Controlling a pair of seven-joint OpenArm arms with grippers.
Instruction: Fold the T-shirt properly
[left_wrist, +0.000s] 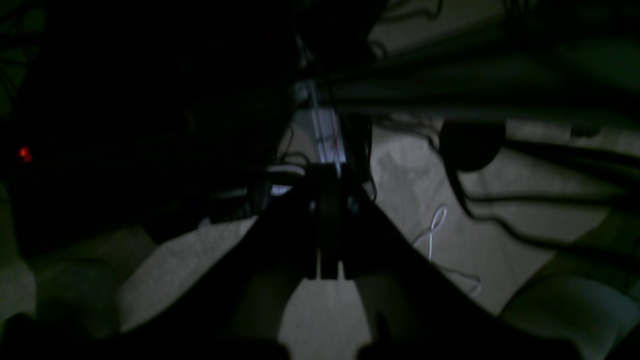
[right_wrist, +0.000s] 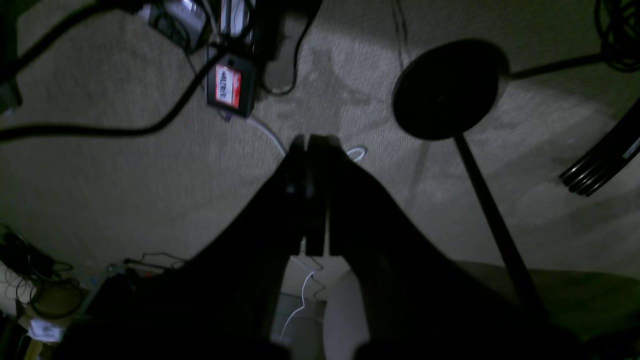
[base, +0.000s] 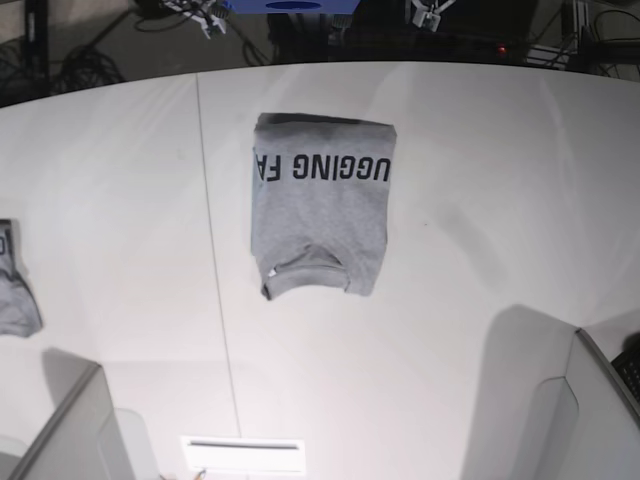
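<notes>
Grey T-shirt (base: 320, 205) folded into compact rectangle, black lettering up, near far middle of white surface (base: 480, 330). Left gripper (left_wrist: 327, 200) and right gripper (right_wrist: 315, 150) both pressed together, pinching nothing, over carpeted floor (right_wrist: 125, 185), away from shirt. Small grey cloth bundle (base: 15, 290) at surface's left edge.

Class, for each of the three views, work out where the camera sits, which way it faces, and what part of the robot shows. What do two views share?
Left wrist: on the left arm, facing dim carpet; the shut left tool shows.
Right wrist: on the right arm, facing carpet with cables and a black disc stand; the shut right tool shows.
Base: overhead, facing the white table with the folded T-shirt; grey arm covers fill the bottom corners.
Shared: both wrist views see carpet floor and the disc stand.
</notes>
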